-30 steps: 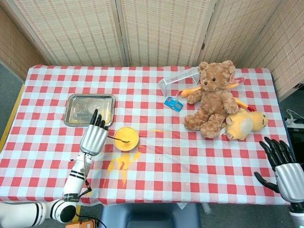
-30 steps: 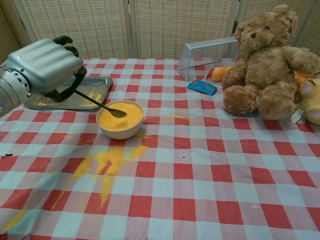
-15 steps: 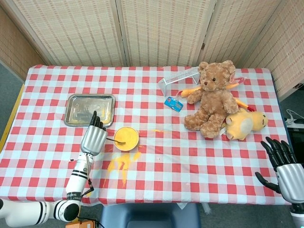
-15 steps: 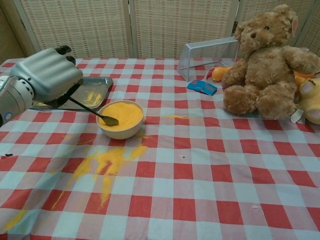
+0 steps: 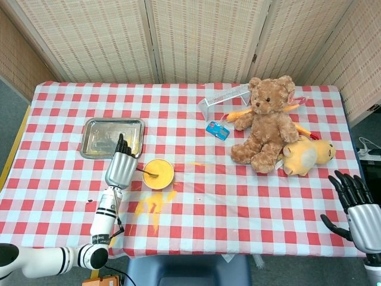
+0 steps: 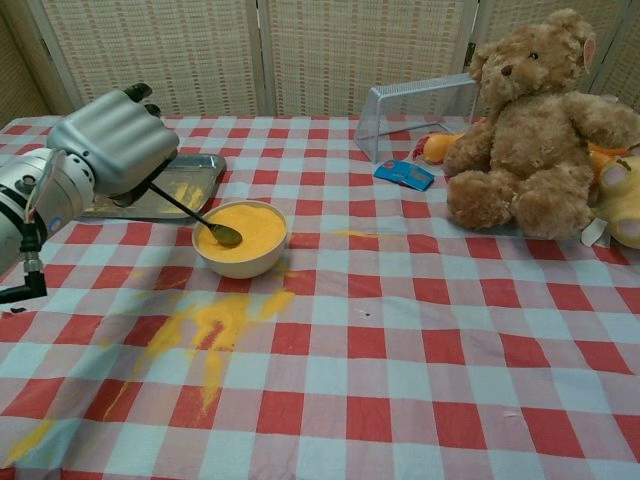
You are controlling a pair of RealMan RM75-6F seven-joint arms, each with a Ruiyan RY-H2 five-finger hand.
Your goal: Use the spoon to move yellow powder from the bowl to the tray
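Table w/ red-white check cloth, everything placed rel. to the bowl. Teddy bear sits well to bowl's right, far side; yellow plush toy lies touching the bear's right leg. Clear plastic rack behind-right of bowl, beside the bear's head; small blue packet between rack and bowl, nearer the bear.

Tray, metal, just behind-left of bowl, apart from it, some yellow powder smeared inside. Left hand just left of bowl, above tray's near edge, fingers curled round the spoon handle. Right hand far right of bowl at table's near edge, holds nothing, fingers spread.

Bowl, cream, upright, filled w/ yellow powder. Spoon slants down from left hand, its scoop end on the powder at bowl's left side. Spilled powder streaked on cloth in front of bowl; thin streak just right of bowl.
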